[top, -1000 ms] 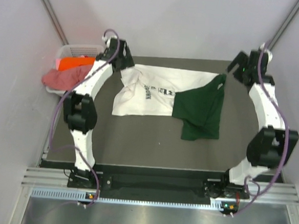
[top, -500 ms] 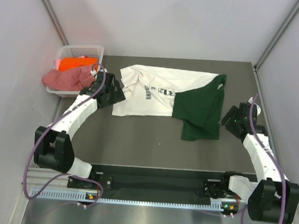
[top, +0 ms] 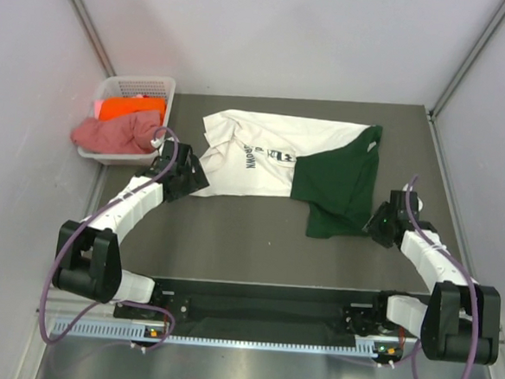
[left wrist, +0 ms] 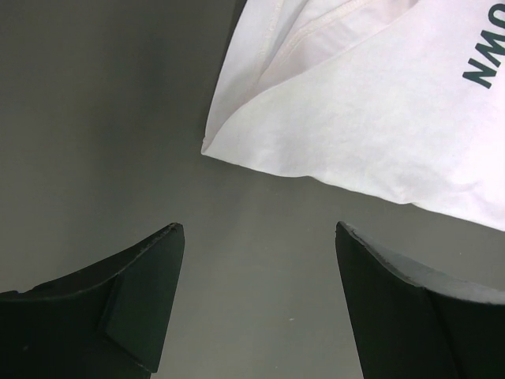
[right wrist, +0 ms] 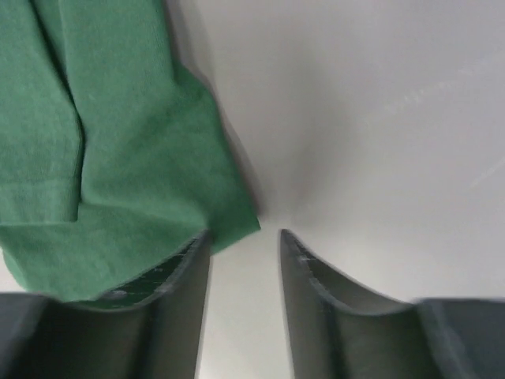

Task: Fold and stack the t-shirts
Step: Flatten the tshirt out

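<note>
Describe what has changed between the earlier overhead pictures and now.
Both arms drew back from the far edge. The left gripper now hovers open at the near-left corner of the white-and-green t-shirt; the right gripper is closing at its green near-right corner. Neither holds anything. That shirt, the basket, orange shirt and pink shirt stayed put.

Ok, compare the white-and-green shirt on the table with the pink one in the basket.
Colour: the white-and-green shirt has dark lettering, while the pink shirt looks plain.
Pose: the white-and-green shirt lies spread mostly flat with its green part turned over, while the pink shirt is bunched up.
Place: the white-and-green shirt is on the table, while the pink shirt spills over the basket rim.
Shared: neither is neatly folded or stacked yet.
</note>
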